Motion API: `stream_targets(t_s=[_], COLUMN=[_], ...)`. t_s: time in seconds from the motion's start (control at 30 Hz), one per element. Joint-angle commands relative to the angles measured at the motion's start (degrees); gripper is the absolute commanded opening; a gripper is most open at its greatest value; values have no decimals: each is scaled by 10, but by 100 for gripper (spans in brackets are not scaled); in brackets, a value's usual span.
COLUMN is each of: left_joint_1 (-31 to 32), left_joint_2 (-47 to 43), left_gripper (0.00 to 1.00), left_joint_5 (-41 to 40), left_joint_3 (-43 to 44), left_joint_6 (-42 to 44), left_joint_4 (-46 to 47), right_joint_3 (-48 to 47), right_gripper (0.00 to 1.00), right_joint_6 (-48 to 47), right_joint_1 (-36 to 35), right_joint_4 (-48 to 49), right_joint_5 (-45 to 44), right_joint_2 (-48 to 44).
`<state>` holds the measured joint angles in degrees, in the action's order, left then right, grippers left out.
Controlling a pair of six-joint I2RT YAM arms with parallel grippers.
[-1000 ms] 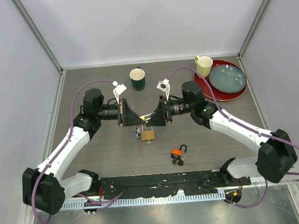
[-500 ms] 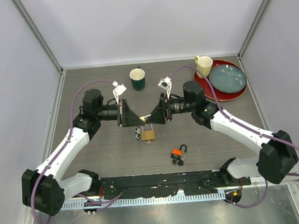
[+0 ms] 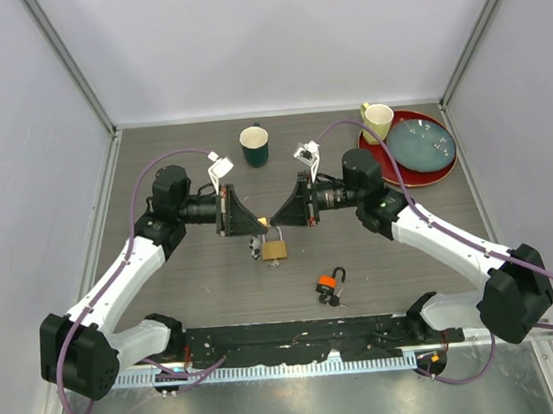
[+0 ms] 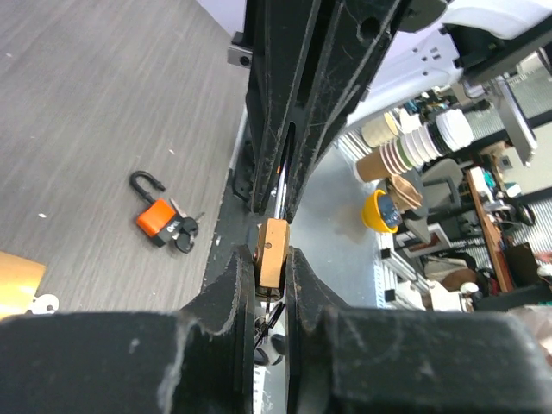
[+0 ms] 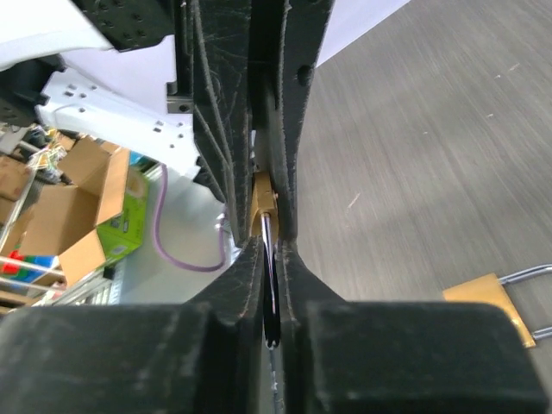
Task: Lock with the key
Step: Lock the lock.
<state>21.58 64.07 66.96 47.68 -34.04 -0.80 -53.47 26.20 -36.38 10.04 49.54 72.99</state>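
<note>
The left claw (image 3: 255,221) is clamped narrow on a small brass padlock (image 4: 272,250), holding it above the middle of the counter (image 3: 197,287), and it has not shifted. The change is on the right. The right claw (image 3: 279,216) still has its tips close to the left's. Its fingers have drawn from a wider gap to almost together, pinching a thin metal strip that I take for the shackle (image 5: 269,289). So the shackle seems gripped at the lock, and letting it go would come next. The padlock shows as a plain brass block, edge on, with its shackle edge on between the claws and its keyhole hidden. A larger brass padlock (image 3: 274,250) lies just below, and an orange padlock (image 3: 328,283) further right.
</note>
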Motion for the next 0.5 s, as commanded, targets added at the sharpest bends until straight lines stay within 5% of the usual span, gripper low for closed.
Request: stream_targets(t_s=[0.0, 0.23, 0.47], left_joint_1=[4, 3, 4], left_joint_2=[-22, -33, -25], left_gripper=[0, 0, 9], left_joint_5=[20, -45, -82], left_joint_3=[0, -21, -57], left_joint_6=[-7, -59, -153], left_joint_4=[33, 119, 273], right_joint_3=[-14, 21, 96], right_gripper=[1, 1, 1], right_joint_6=[5, 30, 129], right_joint_1=[0, -1, -1], right_joint_4=[44, 76, 210], right_joint_5=[13, -43, -108], right_joint_2=[-6, -32, -65])
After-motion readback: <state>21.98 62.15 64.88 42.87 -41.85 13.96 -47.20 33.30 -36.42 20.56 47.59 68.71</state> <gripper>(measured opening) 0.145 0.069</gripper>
